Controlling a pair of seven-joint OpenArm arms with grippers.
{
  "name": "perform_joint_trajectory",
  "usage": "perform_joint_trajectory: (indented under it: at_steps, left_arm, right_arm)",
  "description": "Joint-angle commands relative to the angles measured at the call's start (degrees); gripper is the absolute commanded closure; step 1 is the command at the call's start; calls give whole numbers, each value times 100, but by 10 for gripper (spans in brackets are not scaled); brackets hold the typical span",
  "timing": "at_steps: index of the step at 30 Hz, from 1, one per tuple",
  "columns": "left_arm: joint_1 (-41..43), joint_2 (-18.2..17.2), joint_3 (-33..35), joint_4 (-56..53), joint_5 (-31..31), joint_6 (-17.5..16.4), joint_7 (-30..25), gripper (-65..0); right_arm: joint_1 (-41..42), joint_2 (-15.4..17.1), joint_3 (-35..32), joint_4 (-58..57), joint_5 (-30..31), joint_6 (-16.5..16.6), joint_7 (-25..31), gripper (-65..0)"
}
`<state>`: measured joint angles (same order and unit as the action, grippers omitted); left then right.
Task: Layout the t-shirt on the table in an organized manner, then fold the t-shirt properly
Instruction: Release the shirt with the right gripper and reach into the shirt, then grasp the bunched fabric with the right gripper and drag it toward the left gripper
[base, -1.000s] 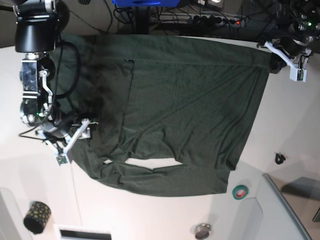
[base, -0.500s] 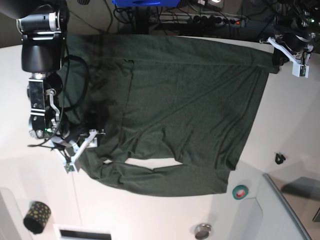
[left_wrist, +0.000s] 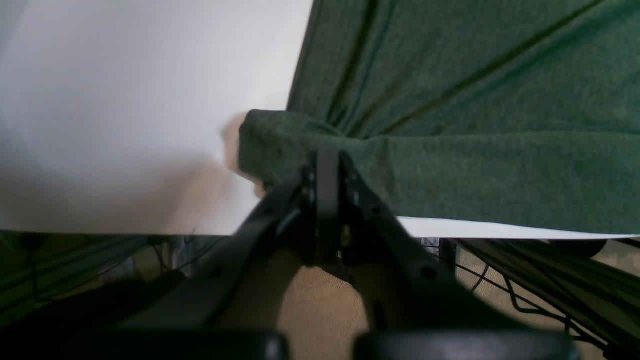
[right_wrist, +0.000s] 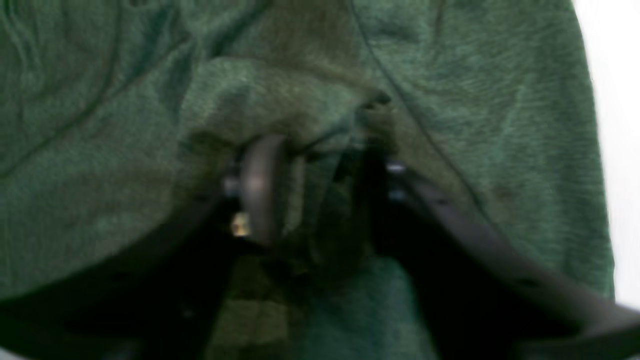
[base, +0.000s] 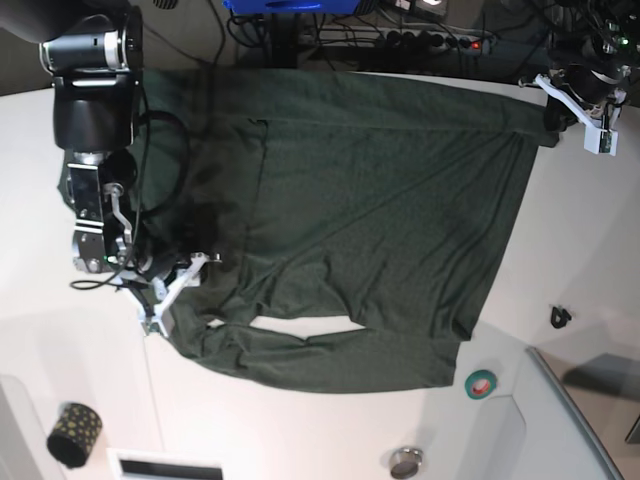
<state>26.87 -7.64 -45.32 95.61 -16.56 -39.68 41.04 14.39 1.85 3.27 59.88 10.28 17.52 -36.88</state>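
Change: since a second ago our right hand (base: 178, 288) has travelled along the counter's (base: 300, 430) left side onto the t-shirt (base: 380, 220); our left hand (base: 560, 108) has shifted slightly at the far right corner.
Right hand: half open and narrowing, its jaws straddling a raised bunch of green knit in the right wrist view; we cannot tell whether it has a firm hold yet.
Left hand: fully closed, pinching a folded corner of the t-shirt at the counter's far edge.
Key relation: the t-shirt's long axis runs across the counter from one hand to the other, so we judge that a pull apart would flatten it.
T-shirt: dark green, plain, mostly spread, one sleeve rumpled toward the near edge, creases fanning from the left hand's pinch.
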Motion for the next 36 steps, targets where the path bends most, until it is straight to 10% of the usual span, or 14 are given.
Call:
perform_joint_trajectory:
  at_steps: [1, 4, 9, 36]
  left_arm:
    - [34, -76, -35, 87, -45, -32, -90, 0]
    - [34, -76, -35, 87, -45, -32, -90, 0]
    - [34, -76, -35, 78, -54, -32, -90, 0]
    - [-28, -58, 9, -89, -54, -32, -90, 0]
  right_arm:
    - [130, -4, -6, 109, 66, 37, 115, -339]
    - [95, -13, -6, 100, 66, 46, 132, -326]
    - [68, -13, 3, 153, 66, 46, 132, 0]
    - [-2103, -31, -2274, 3388, 75, 72, -114, -8]
